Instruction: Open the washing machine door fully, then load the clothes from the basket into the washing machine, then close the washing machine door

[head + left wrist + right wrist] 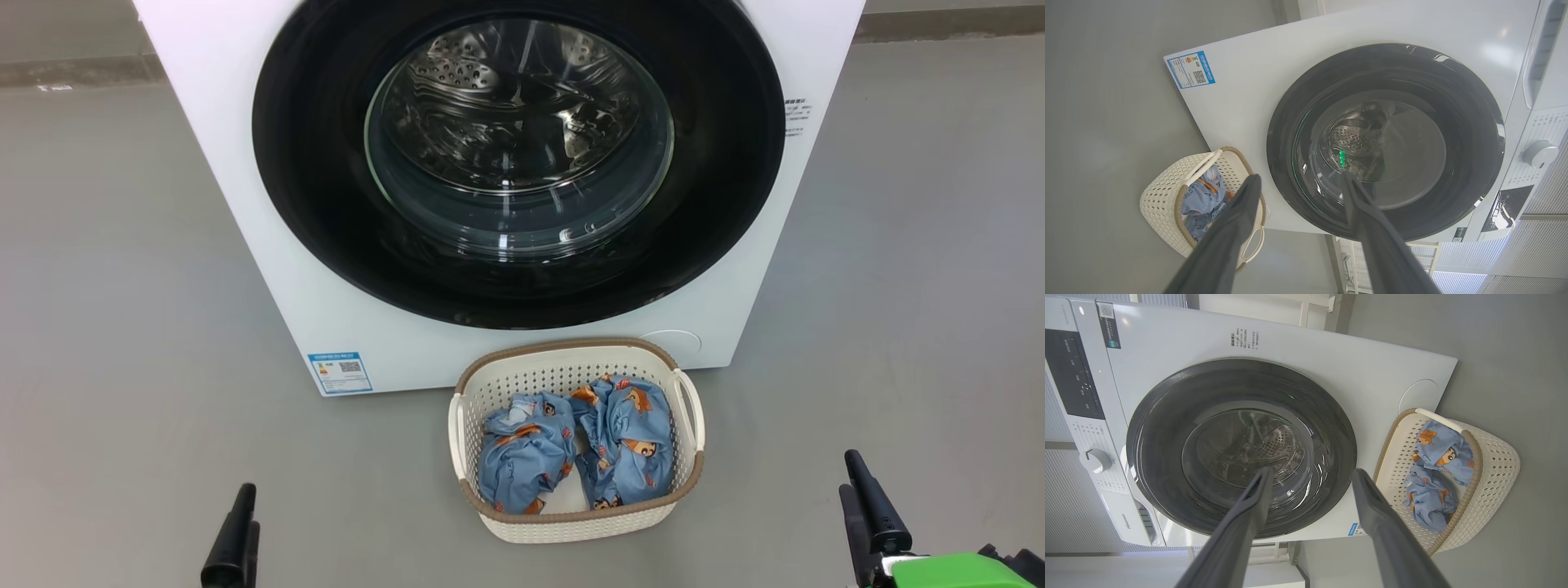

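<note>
Grey floor (pixel 122 286), head view: big white front-loading washing machine (pixel 408 351), round glossy black-rimmed glass door (pixel 518 155) shut; light blue bear-print clothes (pixel 531 457) in cream perforated plastic basket (pixel 571 527) in front. L wrist: our left gripper (pixel 1299 177) spread wide, empty. R wrist: right gripper (pixel 1312 473) same. We judge step 1 pending: catch door edge, pull.

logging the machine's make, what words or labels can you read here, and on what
"Hisense": sideways on the drawer front of the washing machine.
Print on the blue label sticker, around its QR code: too small to read.
The small black print on the machine's front: too small to read.
Markings on the control panel: blurred.
</note>
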